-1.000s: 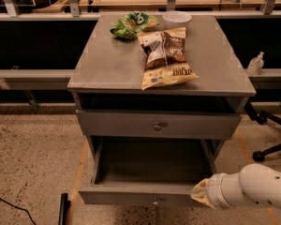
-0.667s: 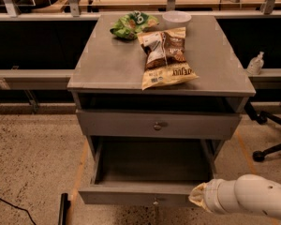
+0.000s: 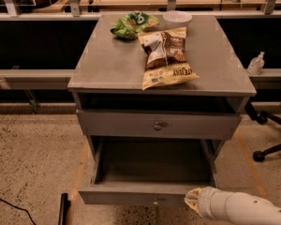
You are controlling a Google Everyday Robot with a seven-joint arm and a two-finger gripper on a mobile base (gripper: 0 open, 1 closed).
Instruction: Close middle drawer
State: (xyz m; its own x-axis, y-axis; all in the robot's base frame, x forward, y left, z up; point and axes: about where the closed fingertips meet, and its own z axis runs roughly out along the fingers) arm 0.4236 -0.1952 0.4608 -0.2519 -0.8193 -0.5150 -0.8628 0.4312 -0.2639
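The middle drawer (image 3: 131,194) is the grey one pulled far out at the bottom of the view. Its deep, empty box is open to the camera, and a small knob (image 3: 155,201) sits at the centre of its flat front. My gripper (image 3: 193,201) is at the end of the white arm (image 3: 243,209) that comes in from the lower right. Its tan tip is at the right part of the drawer front, at about the height of the front's top edge. The drawer (image 3: 158,125) above it has a round knob and is nearly shut.
The grey cabinet top (image 3: 107,64) holds a brown chip bag (image 3: 165,55), a green bag (image 3: 133,25) and a white bowl (image 3: 177,17). An office chair base (image 3: 271,149) stands at the right. A black cable (image 3: 9,205) lies on the speckled floor at the left.
My arm has moved left and down, bringing its tip to the right part of the middle drawer's front. The drawer itself stands about as far out as before.
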